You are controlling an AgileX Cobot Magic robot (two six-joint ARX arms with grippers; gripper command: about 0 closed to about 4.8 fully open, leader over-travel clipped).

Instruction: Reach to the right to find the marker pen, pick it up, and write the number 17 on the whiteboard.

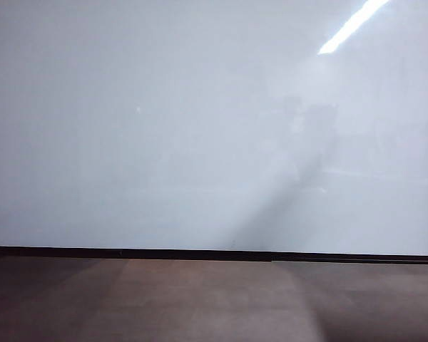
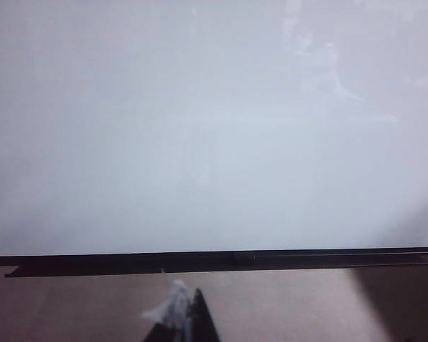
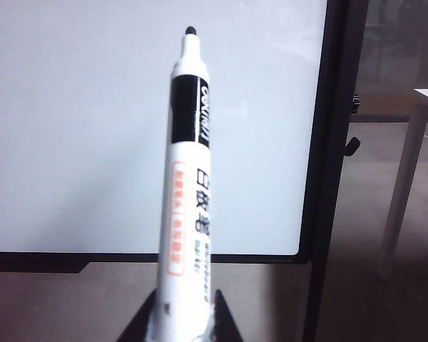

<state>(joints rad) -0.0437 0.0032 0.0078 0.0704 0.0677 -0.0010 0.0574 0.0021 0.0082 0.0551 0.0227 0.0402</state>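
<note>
marker pen (image 3: 190, 164): uncapped, clamped in my right claw (image 3: 180, 320), tip toward whiteboard (image 3: 78, 128), near its right frame | left claw (image 2: 182, 317): facing whiteboard's lower frame, white scrap on it, grip state unreadable

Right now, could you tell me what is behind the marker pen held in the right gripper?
Behind the marker pen, held tip-out in the right gripper, stands the blank whiteboard with its black frame. The strip of board directly behind the pen is covered.

White table leg (image 3: 403, 192) beside brown floor (image 1: 200, 299).
</note>
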